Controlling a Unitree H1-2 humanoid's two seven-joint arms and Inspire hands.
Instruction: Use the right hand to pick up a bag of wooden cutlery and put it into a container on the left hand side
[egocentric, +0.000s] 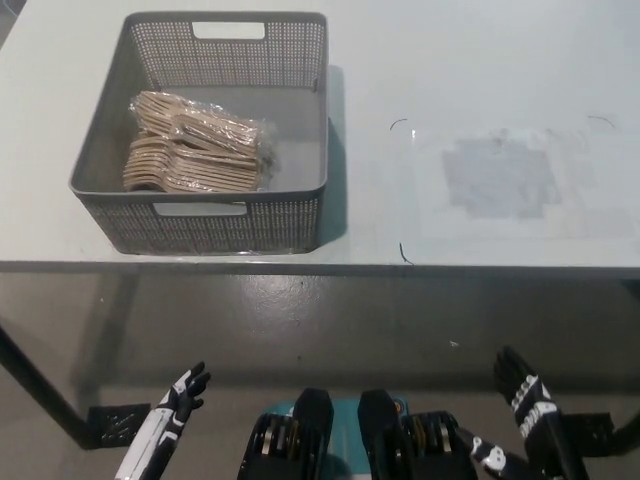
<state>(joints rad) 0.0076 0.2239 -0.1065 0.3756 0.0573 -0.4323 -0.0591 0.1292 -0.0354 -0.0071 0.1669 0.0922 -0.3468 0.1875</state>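
Note:
A clear bag of wooden cutlery (195, 143) lies inside the grey perforated basket (300, 120) on the left part of the white table. My black right hand (525, 415) hangs low at the bottom right, below the table edge, open with nothing in it. My white left hand (170, 415) rests at the lower left, below the table, fingers apart and holding nothing.
The white table (480, 90) reaches across the upper picture, with a dull grey patch (498, 177) right of the basket. Its front edge runs across at about mid-height. Grey floor lies below, with a table leg and foot plate (110, 420) at the lower left.

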